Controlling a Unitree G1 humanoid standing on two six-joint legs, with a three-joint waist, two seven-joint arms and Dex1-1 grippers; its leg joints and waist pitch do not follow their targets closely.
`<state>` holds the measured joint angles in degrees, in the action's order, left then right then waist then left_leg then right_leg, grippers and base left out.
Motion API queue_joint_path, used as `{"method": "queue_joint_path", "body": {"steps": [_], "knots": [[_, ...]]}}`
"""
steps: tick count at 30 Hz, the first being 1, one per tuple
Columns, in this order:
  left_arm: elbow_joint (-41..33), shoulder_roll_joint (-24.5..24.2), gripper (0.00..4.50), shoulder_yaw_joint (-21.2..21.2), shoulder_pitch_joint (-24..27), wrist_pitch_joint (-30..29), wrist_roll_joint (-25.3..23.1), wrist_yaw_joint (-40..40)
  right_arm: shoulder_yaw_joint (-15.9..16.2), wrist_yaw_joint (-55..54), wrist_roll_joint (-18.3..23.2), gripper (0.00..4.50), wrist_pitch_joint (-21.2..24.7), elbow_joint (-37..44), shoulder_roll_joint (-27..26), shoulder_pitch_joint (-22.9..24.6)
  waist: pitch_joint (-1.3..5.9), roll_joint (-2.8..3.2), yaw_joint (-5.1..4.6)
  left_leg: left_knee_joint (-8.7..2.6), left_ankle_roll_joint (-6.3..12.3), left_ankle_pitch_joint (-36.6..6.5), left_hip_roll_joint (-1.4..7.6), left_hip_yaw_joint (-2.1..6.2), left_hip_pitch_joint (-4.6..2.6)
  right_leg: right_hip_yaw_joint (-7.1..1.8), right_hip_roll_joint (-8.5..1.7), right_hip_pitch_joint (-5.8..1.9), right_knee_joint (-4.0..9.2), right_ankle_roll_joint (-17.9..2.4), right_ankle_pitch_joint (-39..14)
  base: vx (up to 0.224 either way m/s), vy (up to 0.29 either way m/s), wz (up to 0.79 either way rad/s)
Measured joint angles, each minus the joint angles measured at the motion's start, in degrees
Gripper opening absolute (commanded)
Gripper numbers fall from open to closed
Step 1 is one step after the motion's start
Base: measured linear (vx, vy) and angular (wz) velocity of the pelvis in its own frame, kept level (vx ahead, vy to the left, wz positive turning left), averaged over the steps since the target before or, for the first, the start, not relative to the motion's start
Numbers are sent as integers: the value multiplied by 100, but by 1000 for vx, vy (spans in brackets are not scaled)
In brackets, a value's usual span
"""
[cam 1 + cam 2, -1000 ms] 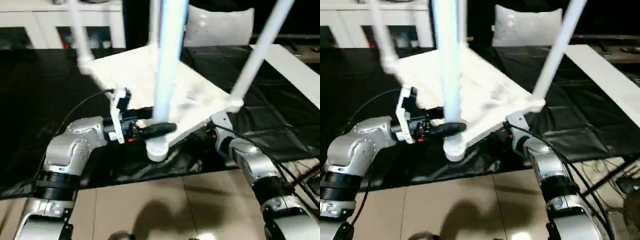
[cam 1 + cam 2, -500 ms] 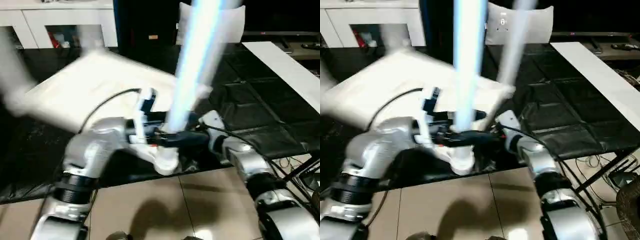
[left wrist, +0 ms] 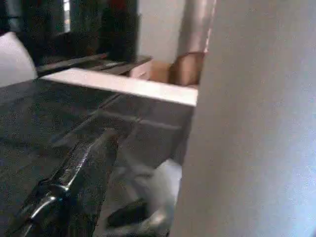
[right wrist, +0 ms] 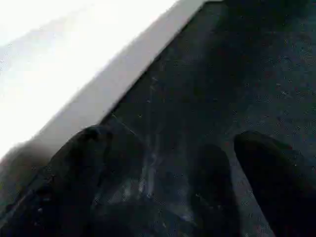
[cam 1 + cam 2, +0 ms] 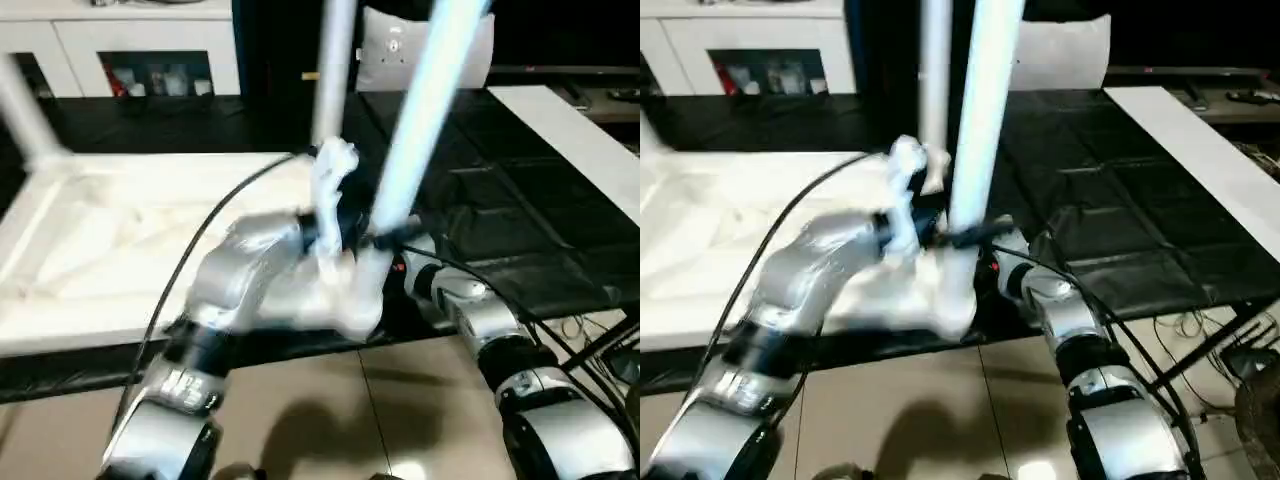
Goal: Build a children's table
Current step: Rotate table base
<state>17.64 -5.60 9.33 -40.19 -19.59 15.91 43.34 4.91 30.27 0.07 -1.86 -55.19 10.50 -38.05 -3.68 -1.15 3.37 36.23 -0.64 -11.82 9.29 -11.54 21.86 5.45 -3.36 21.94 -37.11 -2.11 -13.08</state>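
Change since a second ago: the table top point(image 5: 120, 250), then flat but turned with one corner toward the robot, now lies straight and upside down on the black mat point(image 5: 520, 230), spread out to the left of both grippers. The left arm point(image 5: 230, 300) has swung in across the near right corner of the top.

Count: one table top; three legs seen standing up from it, one at the far left corner point(image 5: 25, 110), one behind the left gripper point(image 5: 335, 70), one at the near right corner point(image 5: 425, 110). One white cabinet point(image 5: 140, 60) far beyond the grippers; one white cushion point(image 5: 400, 50); one flat white board point(image 5: 570, 130) to the right of the right gripper.

Grippers: left gripper point(image 5: 385, 237) at the base of the near right leg; in the left wrist view one black finger point(image 3: 74, 182) stands apart from the leg, which fills the other side, so whether it clamps the leg cannot be told. Right gripper point(image 4: 163, 168) has its two fingers spread wide, nothing between them, over the mat just beside the white edge of the top.

Hard to make out: two legs run off the top of the picture, the far left one off the left edge; the left arm is blurred and hides the corner socket.
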Motion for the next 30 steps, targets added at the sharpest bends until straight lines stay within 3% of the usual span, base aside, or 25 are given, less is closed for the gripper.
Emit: {"method": "queue_joint_path", "body": {"steps": [8,13,17,21,30], "knots": [[15,-292,414,59,232,490,-376,-73,-193,61,41,450,-77,86,386,53,-6,14,25,-1,-13,7,2,0,4,4,1,1,2,-5,13,0,0,0],[-240,-812,414,153,835,345,-305,555,-353,675,336,450,-61,948,743,477,-13,27,70,-5,-13,7,4,1,10,7,2,8,4,-4,12,0,0,0],[-134,-1309,414,422,841,379,-447,1089,-331,1205,506,450,7,1496,936,708,-17,34,164,-4,-11,8,3,1,10,6,2,7,6,-4,14,0,0,0],[385,-1796,388,686,807,740,-905,1470,-334,1629,665,450,52,1899,1240,893,-17,34,214,-4,-13,9,3,0,8,5,2,2,11,-3,15,0,0,0],[862,-2082,309,985,500,741,-1230,1972,-225,2663,936,450,488,2930,1828,1461,-23,54,293,-5,-13,9,2,0,9,5,0,3,13,-2,15,0,0,0]]}}
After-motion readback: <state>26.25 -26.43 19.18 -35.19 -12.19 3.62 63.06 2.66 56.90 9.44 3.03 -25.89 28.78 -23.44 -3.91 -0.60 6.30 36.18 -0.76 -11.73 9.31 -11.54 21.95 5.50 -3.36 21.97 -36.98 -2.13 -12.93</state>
